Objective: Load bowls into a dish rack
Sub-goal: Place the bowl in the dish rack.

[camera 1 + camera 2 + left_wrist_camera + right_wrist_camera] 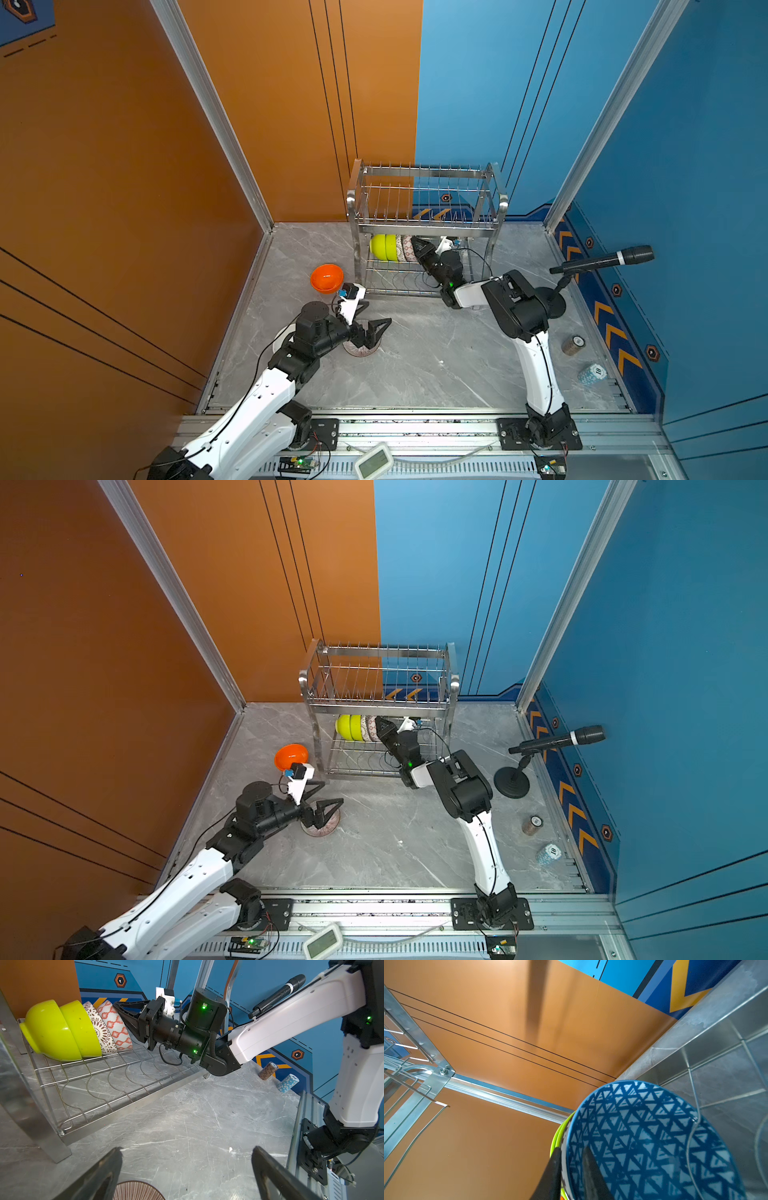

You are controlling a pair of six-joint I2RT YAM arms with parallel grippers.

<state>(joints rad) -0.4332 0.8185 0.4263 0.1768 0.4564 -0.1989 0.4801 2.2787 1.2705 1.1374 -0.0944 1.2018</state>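
Left end effector (379, 311) is held wide open over the striped bowl (359, 352). Right end effector (572, 1149) is set astride the rim of the blue-white bowl (643, 1136) inside the dish rack (428, 227); whether the bowl is gripped cannot be told.

The two-tier steel wire dish rack (424, 228) is polished and reflective. The lime-green round bowls (47, 1028) look glossy; the grey marbled tabletop (415, 365) is smooth.

Bowls (62, 1028) nested on edge in dish rack (424, 227) lower tier; orange bowl (326, 277), striped bowl (362, 352) outside.
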